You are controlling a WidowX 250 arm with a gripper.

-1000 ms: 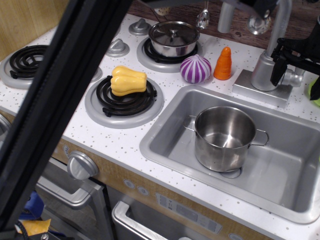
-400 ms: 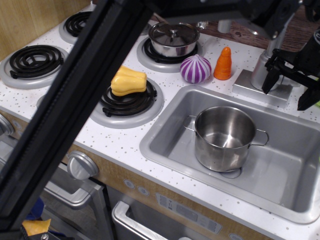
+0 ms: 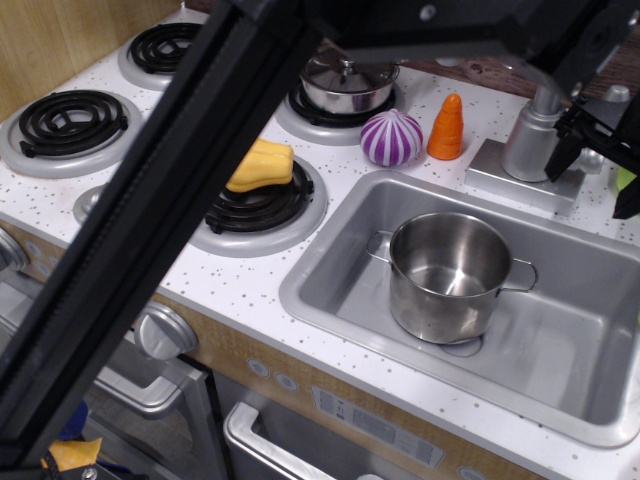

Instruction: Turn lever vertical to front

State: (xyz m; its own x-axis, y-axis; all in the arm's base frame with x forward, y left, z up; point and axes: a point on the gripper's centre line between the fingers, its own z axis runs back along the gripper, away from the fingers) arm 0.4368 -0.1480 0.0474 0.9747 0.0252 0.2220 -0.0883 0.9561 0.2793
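The faucet's cylindrical post [image 3: 529, 140] stands on its grey base behind the sink at the back right. The lever [image 3: 591, 160] shows as a short grey stub sticking out to the right of the post; the tip of its grey paddle rises above my gripper. My gripper [image 3: 596, 172] is at the right edge of the view, open, with one black finger [image 3: 562, 150] left of the stub and the other at the frame edge. The fingers straddle the lever; I cannot tell whether they touch it.
A steel pot [image 3: 450, 275] stands in the sink [image 3: 330, 290]. An orange carrot [image 3: 446, 128] and a purple onion [image 3: 391, 137] stand left of the faucet. A yellow squash [image 3: 262, 165] lies on a burner. My black arm [image 3: 200, 200] crosses the view diagonally.
The gripper dropped from beside the faucet post, spread its fingers, and has since shifted right towards the frame edge. The arm's black link has swung further across the stove.
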